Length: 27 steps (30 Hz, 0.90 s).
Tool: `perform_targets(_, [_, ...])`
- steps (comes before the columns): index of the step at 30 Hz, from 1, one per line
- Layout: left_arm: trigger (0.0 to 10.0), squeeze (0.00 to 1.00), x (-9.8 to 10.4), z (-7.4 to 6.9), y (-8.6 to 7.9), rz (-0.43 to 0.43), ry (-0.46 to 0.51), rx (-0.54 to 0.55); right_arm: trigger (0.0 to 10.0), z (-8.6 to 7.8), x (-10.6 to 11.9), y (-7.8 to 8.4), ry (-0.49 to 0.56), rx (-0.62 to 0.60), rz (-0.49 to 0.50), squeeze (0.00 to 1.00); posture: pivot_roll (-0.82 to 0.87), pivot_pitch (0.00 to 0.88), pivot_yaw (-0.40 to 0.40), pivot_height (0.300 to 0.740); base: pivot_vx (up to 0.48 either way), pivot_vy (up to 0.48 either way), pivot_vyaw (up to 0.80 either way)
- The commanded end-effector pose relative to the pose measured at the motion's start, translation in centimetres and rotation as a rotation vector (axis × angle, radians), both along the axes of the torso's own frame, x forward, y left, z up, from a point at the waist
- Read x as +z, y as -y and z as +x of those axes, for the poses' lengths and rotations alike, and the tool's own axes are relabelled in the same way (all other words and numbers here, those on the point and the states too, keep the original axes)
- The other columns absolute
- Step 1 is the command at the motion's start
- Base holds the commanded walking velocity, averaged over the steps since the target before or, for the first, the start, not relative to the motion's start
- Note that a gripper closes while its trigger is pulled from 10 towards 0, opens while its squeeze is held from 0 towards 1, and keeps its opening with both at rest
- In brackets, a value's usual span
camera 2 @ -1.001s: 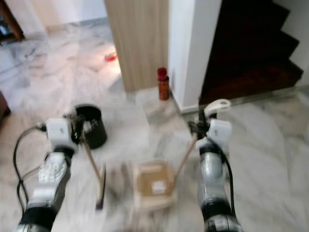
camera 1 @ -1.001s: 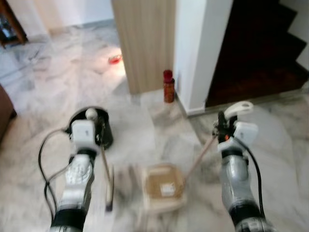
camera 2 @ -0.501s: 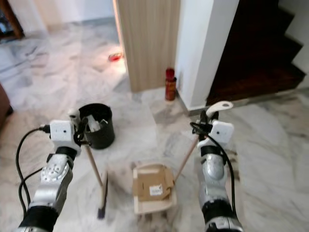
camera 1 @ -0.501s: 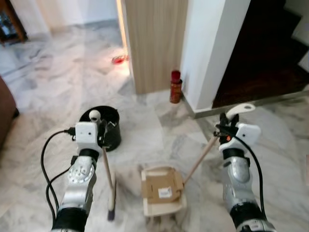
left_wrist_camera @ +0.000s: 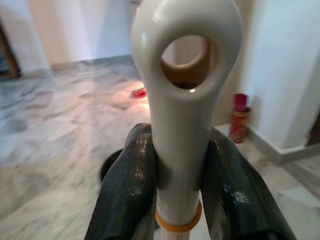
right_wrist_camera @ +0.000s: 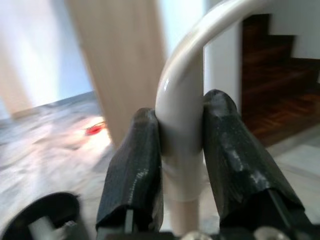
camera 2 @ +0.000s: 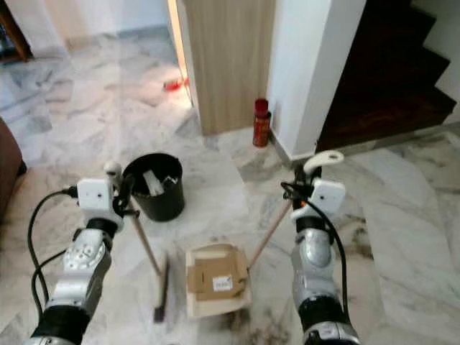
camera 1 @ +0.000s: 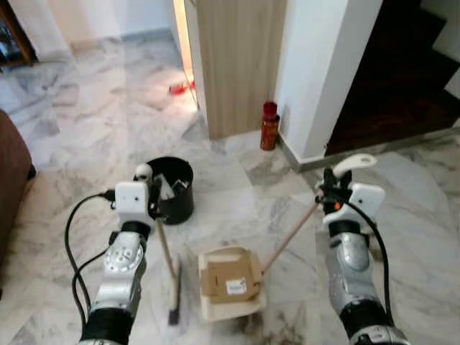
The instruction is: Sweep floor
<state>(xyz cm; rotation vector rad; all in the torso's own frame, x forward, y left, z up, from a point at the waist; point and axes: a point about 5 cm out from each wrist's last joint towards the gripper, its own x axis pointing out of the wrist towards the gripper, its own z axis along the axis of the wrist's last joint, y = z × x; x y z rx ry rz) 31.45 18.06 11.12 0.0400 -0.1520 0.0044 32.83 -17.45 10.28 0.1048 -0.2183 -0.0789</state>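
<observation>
- Left claw clamped on broom handle; broom head on marble floor below it.
- Right claw grips dustpan handle; dustpan with cardboard between both claws.
- Black bin just beyond left claw.

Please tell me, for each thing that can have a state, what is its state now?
left gripper: shut on the broom handle
right gripper: shut on the dustpan handle
broom: head on the floor, handle tilted
dustpan: on the floor, holds a flat cardboard piece
black bin: upright, open, with litter inside
red bottle: upright, capped
</observation>
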Motion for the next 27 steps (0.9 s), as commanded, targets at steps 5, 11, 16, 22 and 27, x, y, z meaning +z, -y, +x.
perform_targets(5, [10.0,0.00,1.2,0.2,-0.3,0.030,0.051,0.008,10.0,0.3,1.2,0.2,0.055,-0.001,-0.010,0.00,0.08,0.041,0.037,0.740,0.000,0.335,0.49])
perform_targets(11, [10.0,0.00,1.2,0.2,-0.3,0.030,0.050,0.003,10.0,0.3,1.3,0.2,0.059,-0.002,-0.009,0.00,0.08,0.041,0.038,0.740,0.000,0.333,0.64])
perform_targets(16, [10.0,0.00,1.2,0.2,-0.2,0.032,0.049,0.003,10.0,0.3,1.4,0.1,0.061,-0.001,-0.008,0.00,0.08,0.042,0.037,0.740,0.000,0.329,0.28])
perform_targets(22, [10.0,0.00,1.2,0.2,-0.2,0.033,0.048,0.003,10.0,0.4,1.7,0.1,0.068,0.000,0.004,0.00,0.08,0.042,0.037,0.740,0.000,0.270,0.00])
perform_targets(27, [10.0,0.00,1.2,0.2,-0.2,0.039,0.050,-0.002,10.0,0.7,2.6,0.1,0.095,-0.004,0.004,0.00,0.08,0.042,0.037,0.740,0.000,0.000,0.00])
